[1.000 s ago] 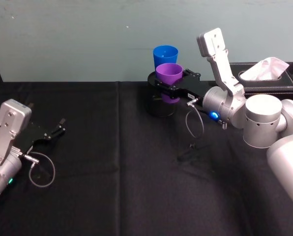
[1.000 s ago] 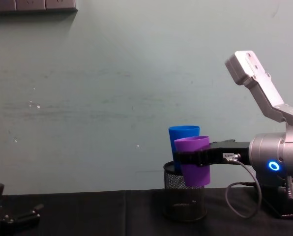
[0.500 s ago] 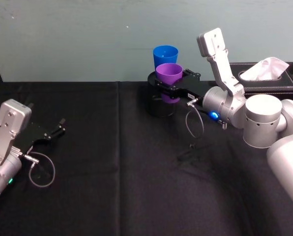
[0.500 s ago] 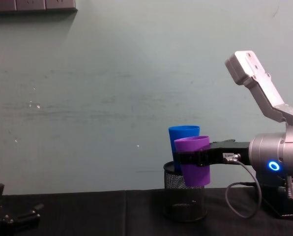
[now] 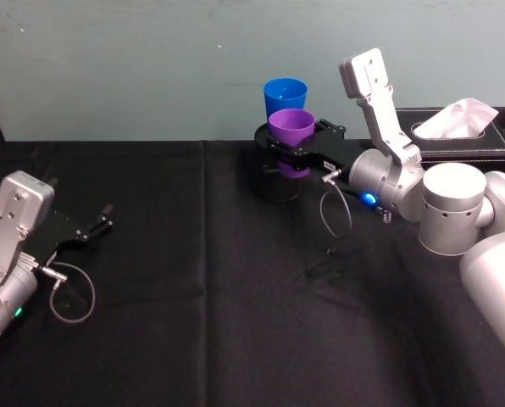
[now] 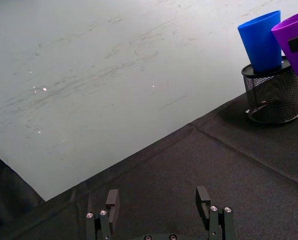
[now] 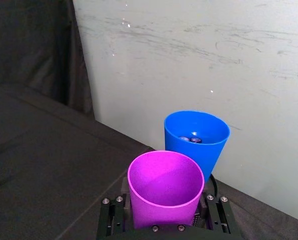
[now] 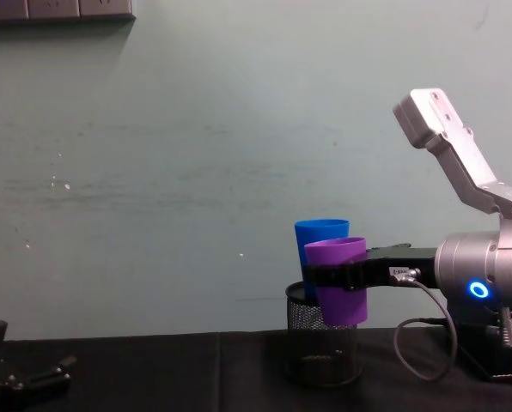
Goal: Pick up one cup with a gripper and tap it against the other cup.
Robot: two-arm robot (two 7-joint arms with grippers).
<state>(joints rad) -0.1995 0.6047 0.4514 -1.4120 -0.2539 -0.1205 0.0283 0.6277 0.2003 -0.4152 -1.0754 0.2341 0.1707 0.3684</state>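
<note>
While nothing has shifted since before, right end effector (image 5: 288, 151) clamped around purple cup (image 5: 291, 129) beside blue cup (image 5: 285, 94).

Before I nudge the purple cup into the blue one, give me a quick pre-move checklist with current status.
1. Right gripper shut on the purple cup: ok.
2. Purple cup upright, lifted off the table: ok.
3. Blue cup upright on the black mesh holder: ok.
4. Cups already touching: cannot tell; they overlap in the chest view.
5. Left gripper open, low at the table's left, away from the cups: ok.
6. Tissue box clear of the right arm's path: cannot tell.
</note>
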